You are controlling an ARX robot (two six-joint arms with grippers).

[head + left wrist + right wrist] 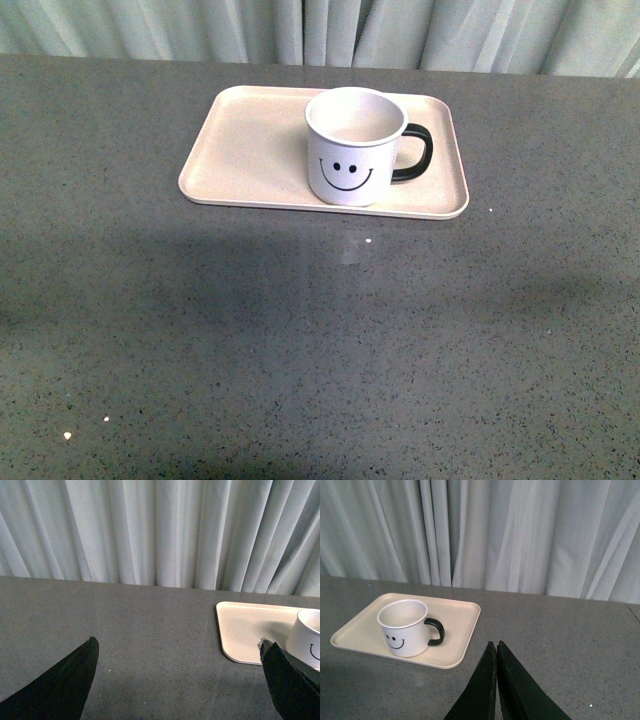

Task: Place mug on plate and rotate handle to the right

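One mug (346,150) stands upright on the plate (240,140) in the front view, set toward the plate's right half and near its front rim, with the smiley face turned to the camera and the handle (416,153) sticking out to the right. The plate lies flat on a grey speckled table (300,340), close to the far edge, with a pale curtain (320,30) hanging behind; neither arm shows here. From the left wrist view, the left gripper (180,680) has its two dark fingers (60,690) spread wide apart with nothing between them, held over bare table, while a corner of the plate (245,630) and part of the mug (306,637) lie just beyond one finger. From the right wrist view, the right gripper (497,652) has its fingers pressed together, empty, tips over the table just beside the plate's (455,615) near rim; the mug (405,627) sits on that plate with its handle (436,631) toward the gripper's side.
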